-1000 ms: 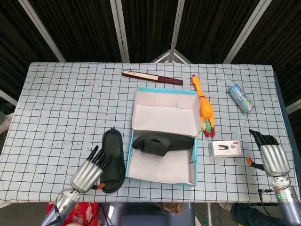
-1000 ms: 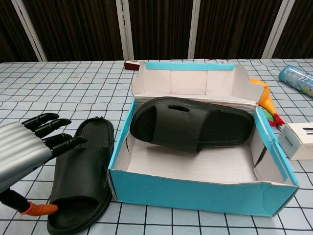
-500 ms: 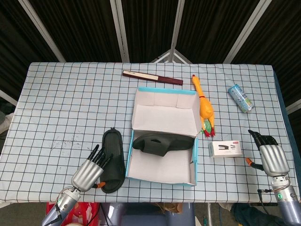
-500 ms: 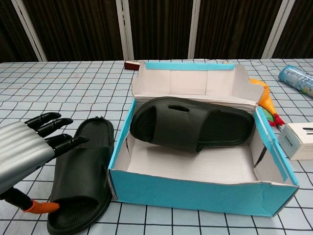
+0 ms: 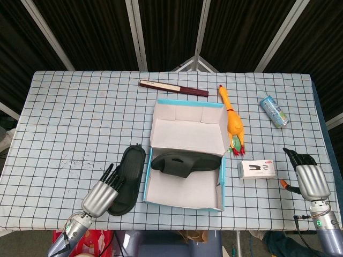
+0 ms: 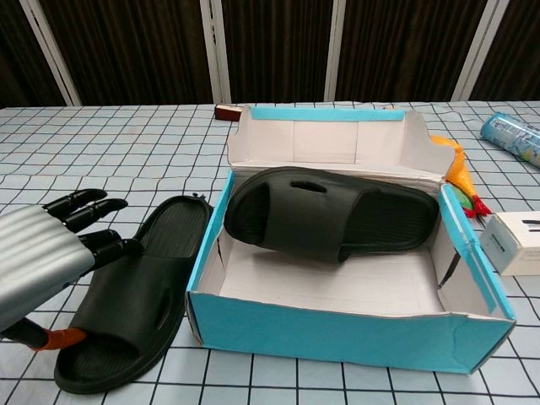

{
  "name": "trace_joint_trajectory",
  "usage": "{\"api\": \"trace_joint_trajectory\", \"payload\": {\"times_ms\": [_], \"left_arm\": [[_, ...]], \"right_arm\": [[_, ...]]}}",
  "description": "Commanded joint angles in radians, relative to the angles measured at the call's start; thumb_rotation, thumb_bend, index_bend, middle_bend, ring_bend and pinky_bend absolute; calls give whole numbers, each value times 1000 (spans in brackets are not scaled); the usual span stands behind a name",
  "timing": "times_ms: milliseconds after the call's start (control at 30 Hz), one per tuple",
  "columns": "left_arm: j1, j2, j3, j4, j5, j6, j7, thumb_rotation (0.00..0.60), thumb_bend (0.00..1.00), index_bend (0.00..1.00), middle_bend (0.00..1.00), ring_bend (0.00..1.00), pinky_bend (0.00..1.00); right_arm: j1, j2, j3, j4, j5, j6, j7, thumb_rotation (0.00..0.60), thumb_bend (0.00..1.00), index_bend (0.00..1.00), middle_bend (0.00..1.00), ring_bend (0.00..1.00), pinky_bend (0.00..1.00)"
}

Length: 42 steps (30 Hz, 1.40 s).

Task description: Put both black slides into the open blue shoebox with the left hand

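One black slide (image 5: 185, 163) lies inside the open blue shoebox (image 5: 184, 199), tilted against the back wall with its strap facing up; the chest view shows it (image 6: 331, 213) stretching across most of the box's width. The second black slide (image 5: 128, 172) lies on the table (image 5: 64, 118) just beside the shoebox's left wall, angled so its far end points toward the box and its near end swings out to the left. The left robot hand (image 5: 100, 195) rests at the near end of this slide, its dark fingertips (image 6: 94, 221) reaching over the slide's left edge and its orange-tipped thumb (image 6: 57, 339) at the toe opening of the strap; whether it actually grips the slide, I cannot tell. The right robot hand (image 5: 309, 179) sits well apart at the table's right edge, holding nothing, fingers extended and slightly apart. Between it and the shoebox lies a small white stapler box (image 5: 257, 169). A rubber chicken (image 5: 233, 124) lies along the shoebox's right side, a drink can (image 5: 274, 111) further right, and a dark red folded fan (image 5: 173, 88) beyond the lid
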Motion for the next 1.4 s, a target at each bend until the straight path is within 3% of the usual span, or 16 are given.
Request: {"api": "trace_joint_trajectory", "payload": {"times_ms": [33,400,600,833,1100,1400], "left_arm": [[1,1,-1,0,2,3,1,504,365,224,334,0,0],[11,26,-13,-12,14,34,-1,541,380,275,368,0,0],[28,74,-18,-33,36,84,-6,595,409,305,419,0,0],[47,141,-31,-63,72,151,-14,600,427,326,420,0,0],[-9,210,-88,-112,209,182,17,600,428,336,425,0,0],[-211,289,-178,-159,488,60,67,600,430,341,434,14,0]], "right_arm": [[1,0,-1,-2,0,-2,-3,600,226,132,206,257,196],[2,3,-2,-9,4,-8,-8,600,226,132,206,257,196],[2,3,-1,-11,6,-10,-9,600,226,132,205,257,196],[2,3,-4,-17,3,-9,-14,600,226,132,204,257,196],[4,4,-6,-22,3,-15,-18,600,226,132,203,257,196],[3,5,-6,-19,0,-12,-9,600,226,132,204,257,196]]}}
